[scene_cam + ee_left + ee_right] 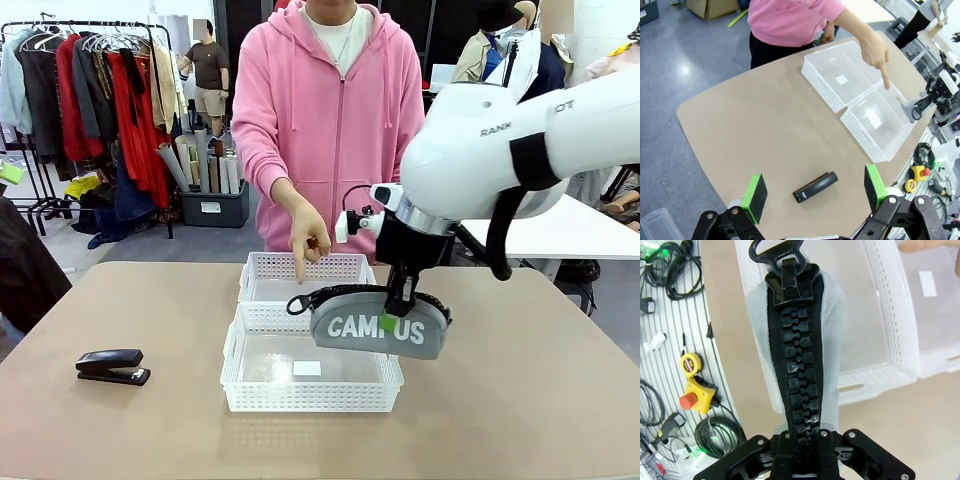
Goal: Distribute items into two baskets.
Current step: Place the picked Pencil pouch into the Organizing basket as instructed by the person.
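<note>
Just below your right claw [401,298], clamped on the grey pouch [378,328], the near basket [310,398] and far basket [300,266] sit empty, and the stapler [112,367] lies on the tabletop [520,400] ahead of your wide-spread left claw [814,192], so you've placed nothing yet.

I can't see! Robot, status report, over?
Right end effector shut on pouch, above near basket. Left end effector open, held away from stapler. Person's hand pointing down near pouch.
</note>
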Available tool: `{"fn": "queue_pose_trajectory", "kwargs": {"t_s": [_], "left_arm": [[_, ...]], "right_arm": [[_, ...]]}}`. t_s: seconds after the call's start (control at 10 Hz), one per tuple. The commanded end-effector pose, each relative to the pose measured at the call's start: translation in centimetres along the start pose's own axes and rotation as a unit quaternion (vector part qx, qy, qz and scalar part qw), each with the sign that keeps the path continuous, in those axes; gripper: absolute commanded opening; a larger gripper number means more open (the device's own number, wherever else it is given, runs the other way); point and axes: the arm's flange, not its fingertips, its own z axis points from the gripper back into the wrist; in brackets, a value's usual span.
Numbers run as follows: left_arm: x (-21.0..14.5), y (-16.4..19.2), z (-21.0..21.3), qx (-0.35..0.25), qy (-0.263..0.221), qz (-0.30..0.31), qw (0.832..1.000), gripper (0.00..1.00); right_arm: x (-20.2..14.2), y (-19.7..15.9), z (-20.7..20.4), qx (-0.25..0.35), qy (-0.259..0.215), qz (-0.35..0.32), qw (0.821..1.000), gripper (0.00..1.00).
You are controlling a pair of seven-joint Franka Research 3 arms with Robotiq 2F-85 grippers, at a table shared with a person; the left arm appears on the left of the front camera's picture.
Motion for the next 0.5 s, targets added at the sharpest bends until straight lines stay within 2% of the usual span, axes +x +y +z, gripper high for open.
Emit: {"fn": "queue_pose_trajectory", "kwargs": {"t_s": [0.0,0.4], "left_arm": [[0.1,0.0,0.1,-0.002,-0.006,-0.001,1.000,1.00],[0.1,0.0,0.1,-0.002,-0.006,-0.001,1.000,1.00]], "right_arm": [[2.0,-0.3,-0.5,-0.004,-0.018,-0.010,1.000,0.00],[5.0,-0.3,-2.4,-0.011,-0.030,0.010,0.999,0.00]]}}
